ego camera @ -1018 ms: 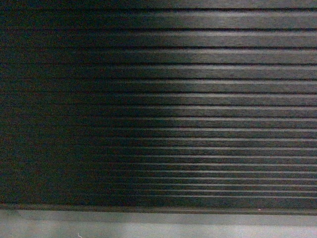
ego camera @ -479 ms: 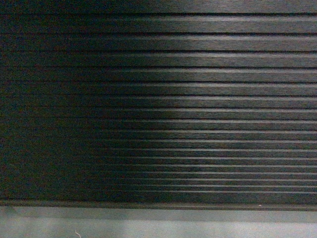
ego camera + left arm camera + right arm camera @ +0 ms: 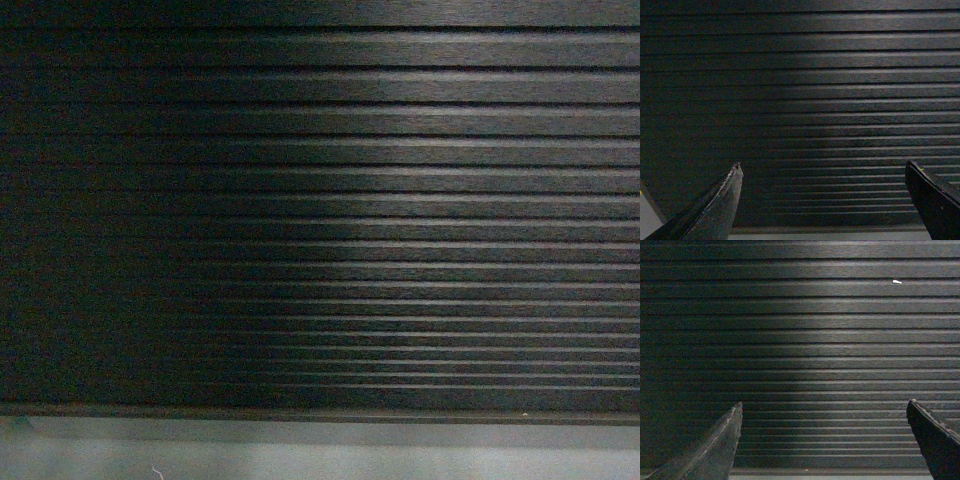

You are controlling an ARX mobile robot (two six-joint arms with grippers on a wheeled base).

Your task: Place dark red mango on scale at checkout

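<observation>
a: start at the left pincer [image 3: 822, 192]. how does it stand?

b: spread wide, with one dark finger [image 3: 722, 200] at the lower left of its wrist view and the other at the lower right, and nothing between them. the right pincer [image 3: 822, 432] is the same: jaws apart, holding nothing.

a: and past the fingertips?

b: only a dark ribbed wall [image 3: 400, 200] of horizontal slats, lit from the right and fading to black on the left. a pale strip of floor [image 3: 350, 455] runs under it (or a ledge, i can't tell which). a tiny white fleck [image 3: 897, 282] sits on one slat in the right wrist view.

a: where's the dark red mango, then? and the scale?

b: neither shows in any view. no checkout surface either.

a: anything changed over the last second?

b: in the head view the upper slats have slid slightly downward and the lower ones slightly upward, then nearly settled. so the camera or base shifted a touch, but the robot still faces the same wall.

a: meaning for the task?

b: my guess is that it's parked or travelling with both pincers empty. that fits a stage ahead of reaching the fruit just as well as one after leaving the scale, and these pictures don't decide.
</observation>
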